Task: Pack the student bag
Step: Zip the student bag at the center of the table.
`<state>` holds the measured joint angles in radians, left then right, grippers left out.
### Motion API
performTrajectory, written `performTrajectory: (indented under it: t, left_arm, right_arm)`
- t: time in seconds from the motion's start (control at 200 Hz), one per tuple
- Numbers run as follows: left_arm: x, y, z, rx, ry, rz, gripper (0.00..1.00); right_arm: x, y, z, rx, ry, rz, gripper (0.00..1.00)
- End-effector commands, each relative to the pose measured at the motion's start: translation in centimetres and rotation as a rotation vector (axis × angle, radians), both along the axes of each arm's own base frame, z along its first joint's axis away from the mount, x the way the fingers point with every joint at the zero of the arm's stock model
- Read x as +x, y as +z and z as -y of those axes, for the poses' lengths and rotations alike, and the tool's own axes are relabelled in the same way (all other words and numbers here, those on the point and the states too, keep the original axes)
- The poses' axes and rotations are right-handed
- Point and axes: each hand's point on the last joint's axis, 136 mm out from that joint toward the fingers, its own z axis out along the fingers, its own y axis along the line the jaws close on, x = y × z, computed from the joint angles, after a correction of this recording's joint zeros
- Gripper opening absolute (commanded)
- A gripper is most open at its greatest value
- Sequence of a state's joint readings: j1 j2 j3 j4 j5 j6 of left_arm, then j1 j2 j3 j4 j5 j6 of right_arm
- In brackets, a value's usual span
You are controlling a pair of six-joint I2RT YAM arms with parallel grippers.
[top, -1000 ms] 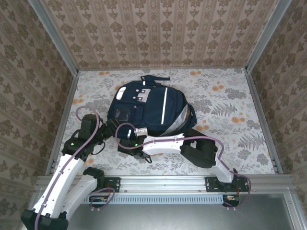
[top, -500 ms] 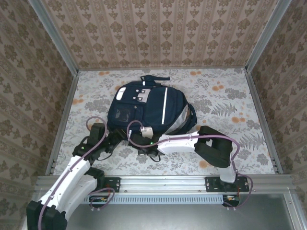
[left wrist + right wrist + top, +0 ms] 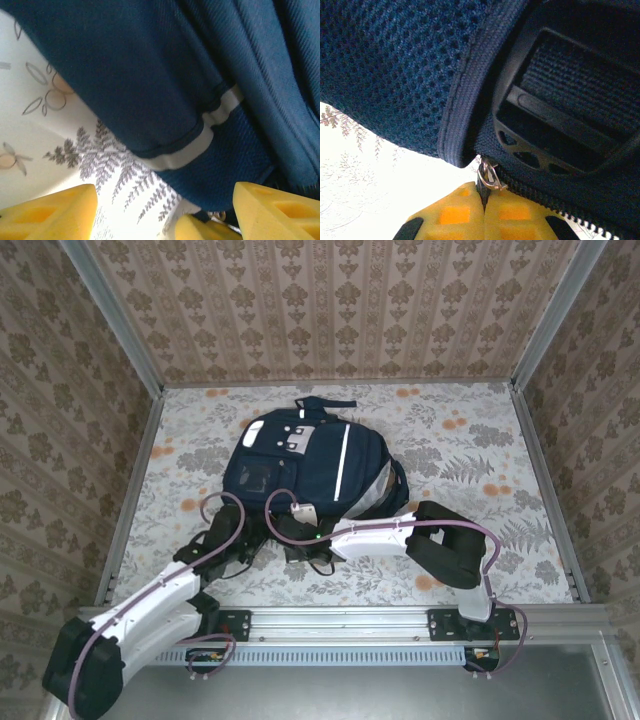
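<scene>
Swinging lower and rightward, left gripper [image 3: 162, 210] reaches near edge of student bag [image 3: 305, 465], lying mid table [image 3: 480, 440]; jaws wide, empty. Right gripper [image 3: 482, 210] stays clamped on zipper pull [image 3: 489, 175]. Likely zip work next.

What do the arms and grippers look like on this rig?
The left arm and right arm have white shells, black joints and looping purple cables. The left gripper and right gripper have chunky yellow fingers with recessed pockets.

I see student bag [image 3: 300, 465] as matt navy woven cloth w/ coarse mesh panel [image 3: 395, 75]; buckle [image 3: 555, 115] matt blk plastic, zip pull [image 3: 489, 175] shiny metal; tablecloth [image 3: 470, 440] smooth print.
</scene>
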<state>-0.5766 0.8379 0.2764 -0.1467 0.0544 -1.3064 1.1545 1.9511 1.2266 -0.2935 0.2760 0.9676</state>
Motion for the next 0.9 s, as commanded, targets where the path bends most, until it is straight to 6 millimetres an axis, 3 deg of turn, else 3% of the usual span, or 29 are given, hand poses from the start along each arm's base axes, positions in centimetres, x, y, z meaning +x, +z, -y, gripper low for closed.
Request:
performTrajectory:
  t: [0.0, 0.105, 0.195, 0.29, 0.395, 0.565, 0.895]
  left_arm:
    - [2.3, 1.2, 0.5, -0.006, 0.033, 0.086, 0.71]
    - [3.0, 0.3, 0.8, 0.026, 0.022, 0.077, 0.57]
    - [3.5, 0.4, 0.9, 0.047, 0.015, 0.093, 0.33]
    - [3.5, 0.7, 0.1, 0.105, 0.027, 0.081, 0.00]
    - [3.3, 1.4, -1.4, 0.176, 0.058, 0.072, 0.00]
    - [2.8, 1.5, -3.6, 0.237, 0.113, 0.046, 0.00]
    - [2.7, 1.3, -5.5, 0.282, 0.147, 0.008, 0.00]
  right_arm:
    - [0.1, 1.8, -1.0, 0.066, 0.024, 0.012, 0.00]
    - [0.1, 1.8, -1.0, 0.064, 0.027, 0.012, 0.00]
    - [0.1, 1.8, -0.8, 0.058, 0.024, 0.010, 0.00]
    - [0.1, 1.7, -0.4, 0.044, 0.017, 0.005, 0.00]
    - [0.1, 1.8, 0.6, 0.029, 0.001, 0.014, 0.00]
    - [0.1, 1.9, 3.9, -0.045, -0.051, 0.032, 0.00]
    - [-0.4, 1.5, 10.3, -0.126, -0.144, 0.033, 0.00]
